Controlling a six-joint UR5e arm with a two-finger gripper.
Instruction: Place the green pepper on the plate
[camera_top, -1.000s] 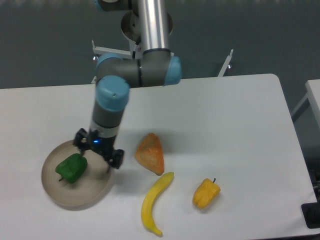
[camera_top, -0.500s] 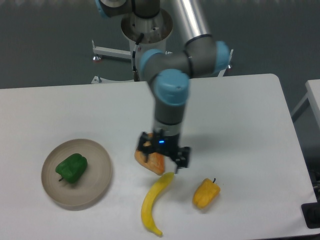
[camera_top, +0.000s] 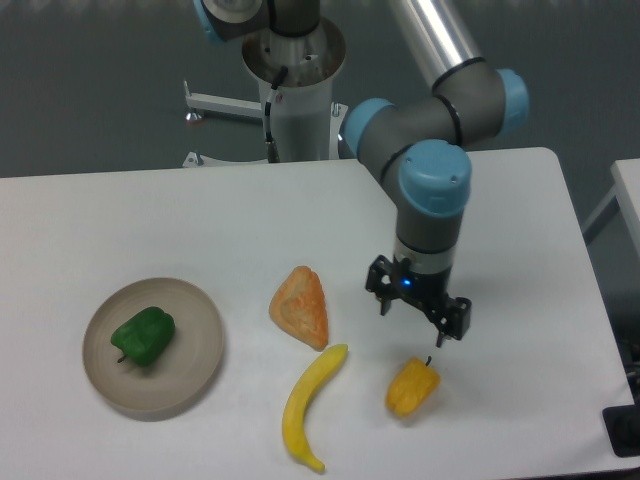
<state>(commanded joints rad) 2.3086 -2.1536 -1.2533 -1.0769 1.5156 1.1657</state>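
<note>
The green pepper (camera_top: 143, 336) lies on the beige plate (camera_top: 197, 361) at the table's front left, left of the plate's centre. My gripper (camera_top: 413, 319) is far to the right of it, hanging open and empty just above and behind the yellow-orange pepper (camera_top: 412, 387). Its two fingers point down and stand apart, with nothing between them.
An orange triangular wedge of food (camera_top: 301, 306) lies in the middle of the table. A yellow banana (camera_top: 306, 406) lies in front of it. The arm's base (camera_top: 296, 95) stands behind the table's back edge. The table's right edge is well to the right of the gripper.
My gripper has moved from the plate, across the wedge, to the right above the yellow-orange pepper. The green pepper has stayed on the plate.
</note>
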